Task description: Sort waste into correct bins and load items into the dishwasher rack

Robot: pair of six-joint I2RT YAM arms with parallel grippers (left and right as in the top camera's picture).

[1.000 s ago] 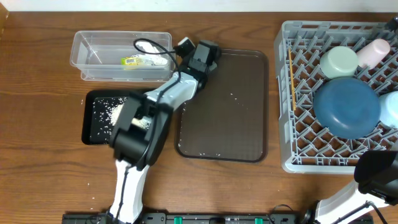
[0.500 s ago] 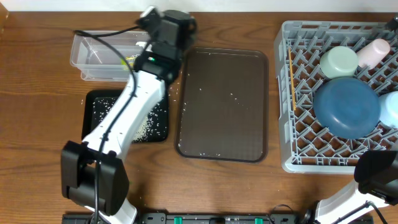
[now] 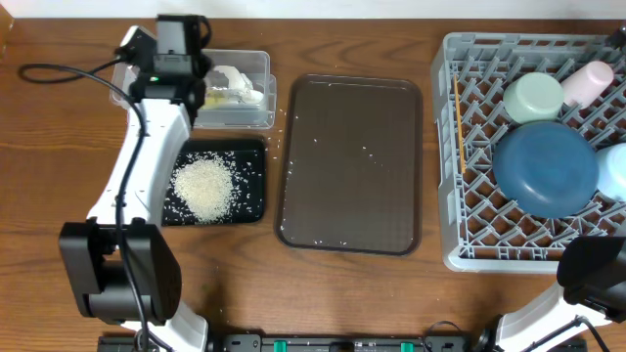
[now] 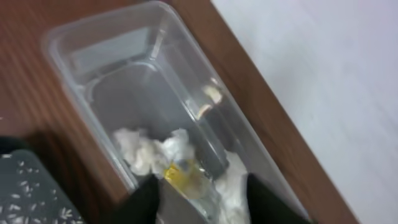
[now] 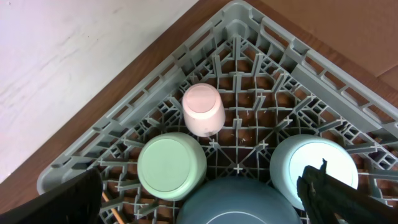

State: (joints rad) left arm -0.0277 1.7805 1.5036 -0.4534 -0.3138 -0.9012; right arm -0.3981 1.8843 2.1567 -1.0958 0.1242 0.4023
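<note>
My left gripper hangs open over the clear tub, its dark fingers apart above crumpled tissue and the yellow-green wrapper, gripping neither. Overhead, that gripper covers the tub's left half, with tissue beside it. The black tray holds a rice pile. The grey rack carries the blue plate, a mint bowl, a second pale bowl, the pink cup and the stick. My right gripper stands open above them.
The dark brown serving tray lies between the bins and the rack with a few stray rice grains on it. More grains dot the wood near the black tray's right edge. The right arm sits at the rack's near right corner.
My left arm swept left from the brown tray's far corner to above the clear tub, uncovering the rice pile. Its jaws have parted. The right arm has not moved.
</note>
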